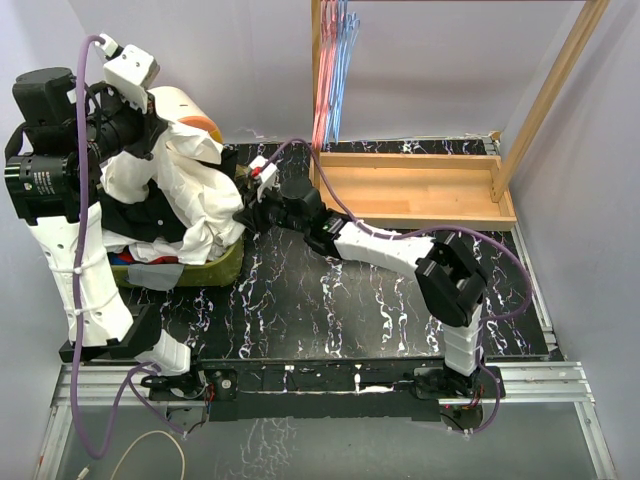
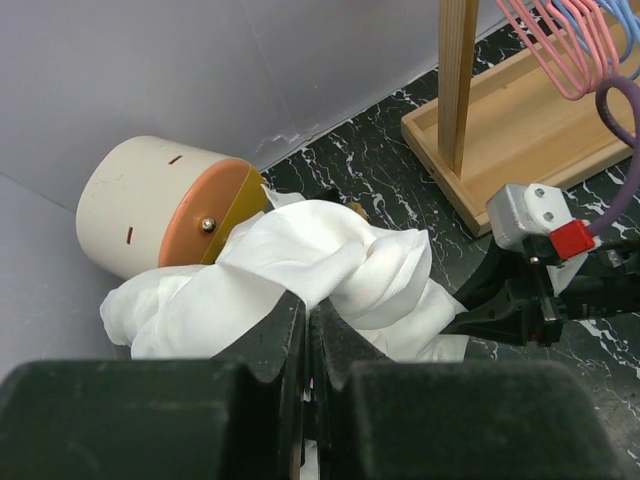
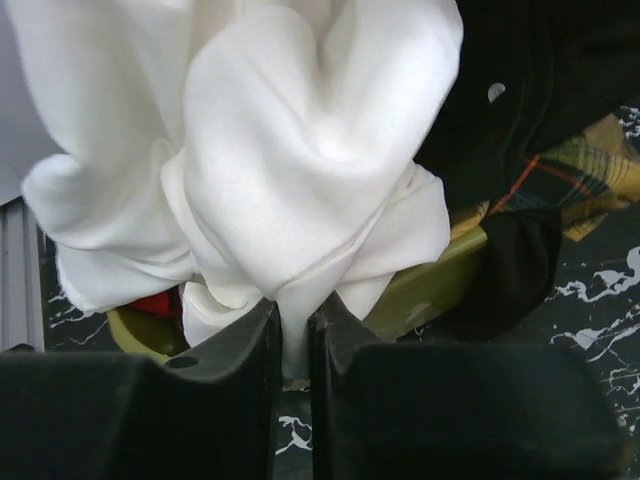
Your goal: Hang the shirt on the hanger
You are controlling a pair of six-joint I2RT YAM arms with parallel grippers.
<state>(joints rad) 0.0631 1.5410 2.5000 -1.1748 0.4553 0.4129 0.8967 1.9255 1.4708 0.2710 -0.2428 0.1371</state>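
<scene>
The white shirt (image 1: 190, 190) hangs bunched over a green basket (image 1: 215, 268) at the left of the table. In the left wrist view my left gripper (image 2: 308, 302) is shut on a fold of the shirt (image 2: 320, 255) and holds it up. My right gripper (image 1: 248, 208) reaches in from the right. In its own view the right gripper (image 3: 295, 318) is closing on a lower fold of the shirt (image 3: 300, 150). The light-blue hanger (image 1: 346, 60) hangs on the wooden rack at the back, beside pink hangers (image 1: 324, 80).
A black garment (image 3: 520, 100) and a plaid cloth (image 3: 590, 180) lie in the basket (image 3: 440, 280). A cream cylinder with an orange end (image 2: 150, 205) lies behind the basket. The rack's wooden base tray (image 1: 420, 190) and post (image 2: 458, 80) stand at the back right.
</scene>
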